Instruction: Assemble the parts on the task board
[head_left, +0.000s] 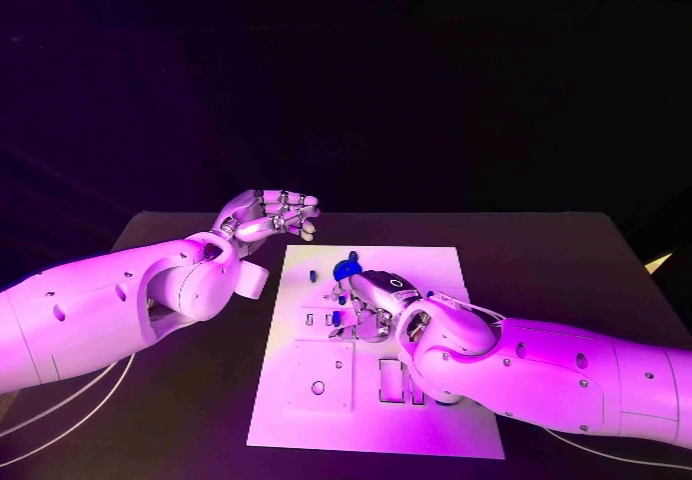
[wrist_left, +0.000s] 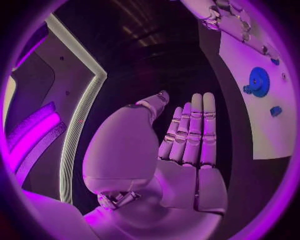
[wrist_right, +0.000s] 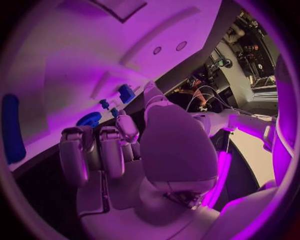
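Your white rectangular task board lies flat on the black desk, lengthwise away from the robot. The right hand sits over the board's middle, fingers curled down toward the surface. A round blue gear part lies on the board just beyond those fingers, on their far side; in the right wrist view the same gear shows right past the fingertips, with a small blue block a bit further out. A small blue piece shows at the fingers in the head view; it's on the board below them, not pinched, so the right hand is empty.

The left hand is off the board's far left corner, above the desk. Its fingers lie straight and side by side, palm open, holding nothing, touching nothing. The blue gear is well apart from them.
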